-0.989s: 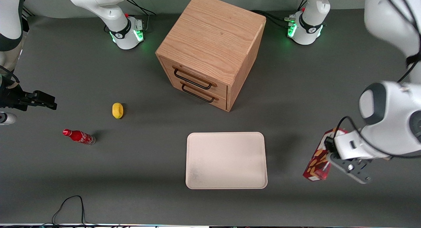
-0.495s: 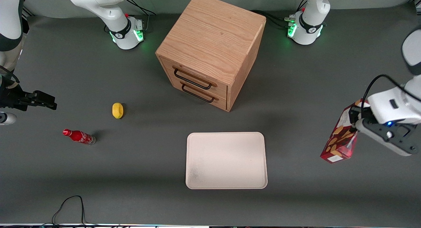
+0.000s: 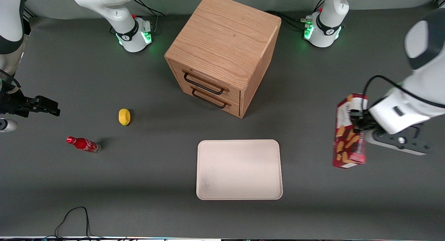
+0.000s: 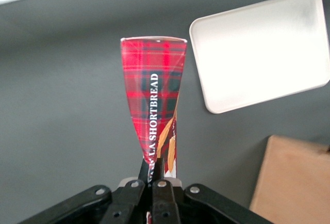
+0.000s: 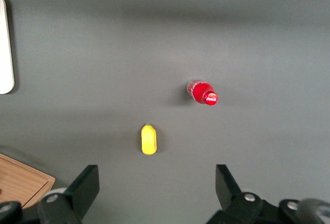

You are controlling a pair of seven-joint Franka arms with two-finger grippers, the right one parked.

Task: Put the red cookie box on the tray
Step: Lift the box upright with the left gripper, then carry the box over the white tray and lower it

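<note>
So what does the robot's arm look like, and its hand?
The working arm is smooth white with a dark grey round cap and a black cable. Its gripper has a white body and black fingers.

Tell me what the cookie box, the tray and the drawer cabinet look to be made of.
Red cookie box, held in the pincer: printed cardboard, slightly glossy, with creased edges. Tray: likely matte plastic, cream, with moulded rounded corners and a low rim. Drawer cabinet: light wood or wood veneer with visible grain; its dark handles look like metal wire.

One red cookie box, one tray, one cabinet, one soda bottle, one lemon.
</note>
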